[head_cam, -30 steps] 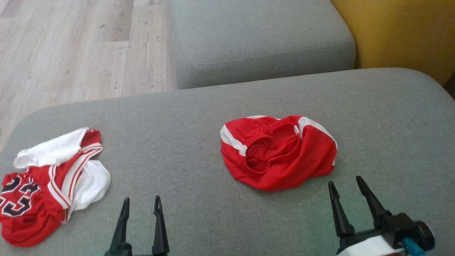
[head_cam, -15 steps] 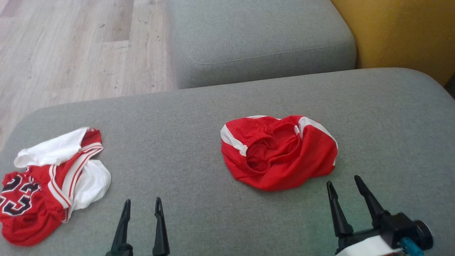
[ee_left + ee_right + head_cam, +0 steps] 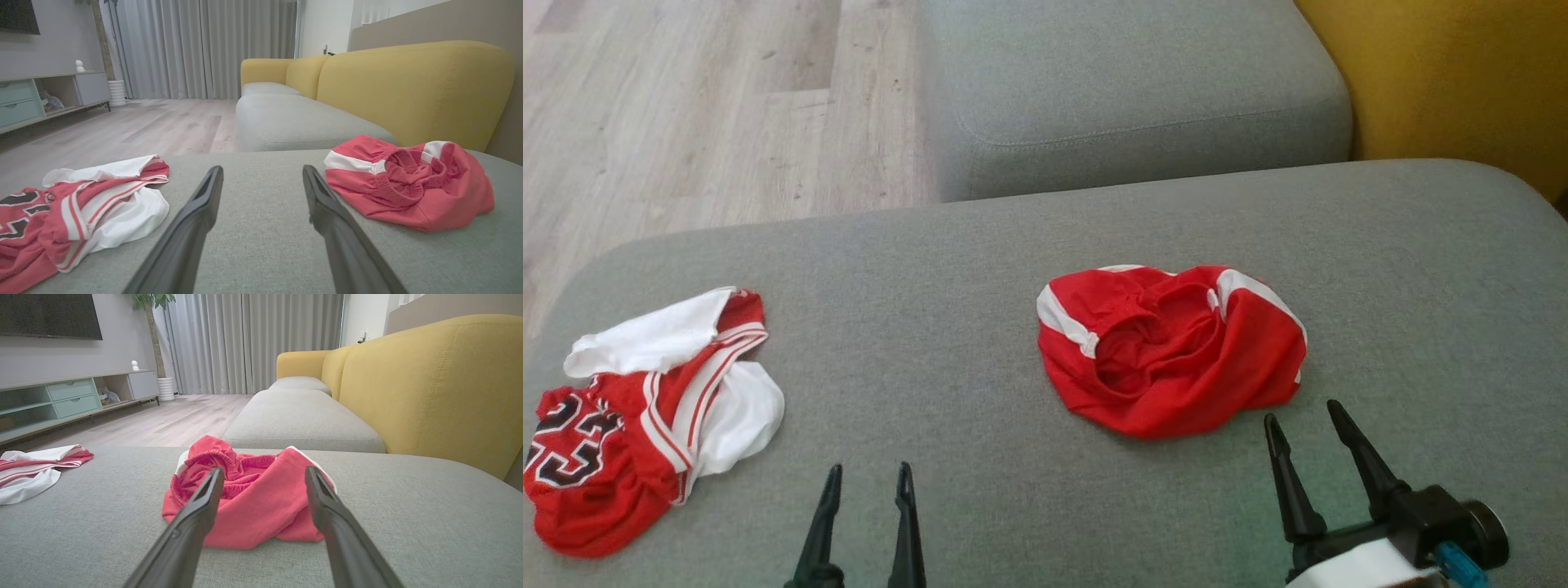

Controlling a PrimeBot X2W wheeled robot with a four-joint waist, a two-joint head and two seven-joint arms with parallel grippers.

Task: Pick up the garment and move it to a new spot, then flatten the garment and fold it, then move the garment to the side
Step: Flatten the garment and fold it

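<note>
So the red shorts point(image 3: 1168, 351) are sitting in a crumpled heap on the grey sofa seat point(image 3: 980, 269), right in front of the right pincer point(image 3: 1302, 411). They're bunched so the elastic waistband curls into a kind of hollow in the middle. There's a white stripe on the side toward the left pincer point(image 3: 868, 467) and another across the far top edge. The fabric looks like a thin mesh, and the edge nearest the pincer is folded under in a soft roll.

The right pincer's two dark fingers are spread apart with nothing between them, and the tips stop just short of that near edge. From the right wrist view, the shorts line up pretty much dead centre between the fingers. The left pincer is also spread with nothing in it, and the shorts are ahead of it and off to its right, not touching.

On the far left of the left pincer there's a jersey point(image 3: 645, 408), red and white with dark numbers, rumpled on the same seat and well apart from the shorts. Beyond both pincers are another grey cushion point(image 3: 1127, 82), a yellow backrest point(image 3: 1445, 73) and pale wood floor point(image 3: 686, 122).
</note>
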